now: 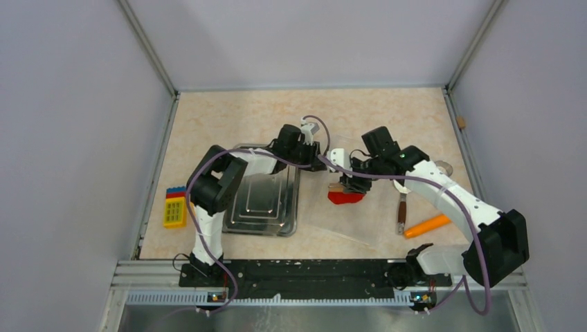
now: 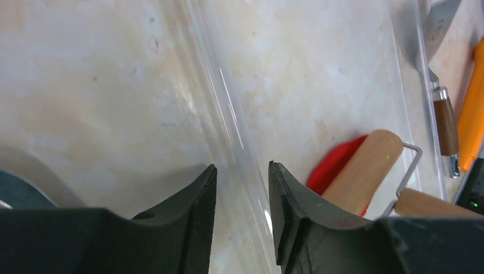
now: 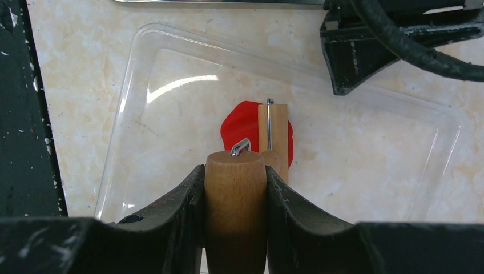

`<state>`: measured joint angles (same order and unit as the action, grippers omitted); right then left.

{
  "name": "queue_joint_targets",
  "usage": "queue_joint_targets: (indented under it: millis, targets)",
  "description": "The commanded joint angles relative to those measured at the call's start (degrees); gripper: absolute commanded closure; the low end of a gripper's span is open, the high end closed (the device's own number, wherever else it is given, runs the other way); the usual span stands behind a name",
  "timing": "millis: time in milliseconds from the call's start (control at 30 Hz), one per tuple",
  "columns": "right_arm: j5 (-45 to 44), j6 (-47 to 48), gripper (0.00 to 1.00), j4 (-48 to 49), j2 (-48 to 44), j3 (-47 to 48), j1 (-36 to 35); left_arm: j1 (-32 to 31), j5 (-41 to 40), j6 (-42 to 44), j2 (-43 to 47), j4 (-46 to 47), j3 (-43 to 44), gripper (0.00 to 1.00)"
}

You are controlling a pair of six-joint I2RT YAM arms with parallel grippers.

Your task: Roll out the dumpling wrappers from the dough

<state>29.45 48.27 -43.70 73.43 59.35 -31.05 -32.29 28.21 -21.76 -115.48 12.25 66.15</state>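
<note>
The dough is a flat bright red piece lying in a clear plastic tray. A small wooden roller rests on top of the dough. My right gripper is shut on the roller's wooden handle and hovers just over the dough. My left gripper stands open, its jaws straddling the tray's clear rim on the left side, left of the roller. No dumpling wrappers are in view.
A metal tray lies left of the clear one, under the left arm. A yellow toy block sits at the far left. A wooden-handled spatula and an orange carrot lie to the right.
</note>
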Motion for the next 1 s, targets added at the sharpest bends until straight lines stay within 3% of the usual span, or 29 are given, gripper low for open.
queue_joint_targets:
  millis: [0, 200, 300, 500, 667, 967]
  targets:
    - [1.7, -1.6, 1.0, -7.0, -0.2, -1.6, -1.1, -0.7, -6.8, -3.1, -3.3, -1.1, 4.4, 0.63]
    - [1.6, -1.0, 1.0, -6.2, 0.3, -1.2, -1.4, -1.6, -9.1, -5.0, -6.2, -3.9, 6.5, 0.78]
    - [3.0, -1.4, 1.0, -7.3, 0.4, -1.4, -2.0, -1.7, -11.4, -7.1, -6.0, -4.1, 5.8, 1.0]
    - [6.2, -3.8, 1.0, -11.4, -1.5, -4.2, -4.7, -1.3, -20.3, -14.6, -4.6, -5.9, 4.5, 1.0]
    - [7.5, -5.7, 1.0, -13.4, -3.4, -5.5, -5.4, -1.3, -21.8, -18.5, -4.0, -5.3, 3.9, 1.0]
    - [7.1, -5.9, 1.0, -14.0, -3.2, -5.5, -6.2, -1.3, -21.6, -17.3, -4.1, -4.6, 3.7, 1.0]
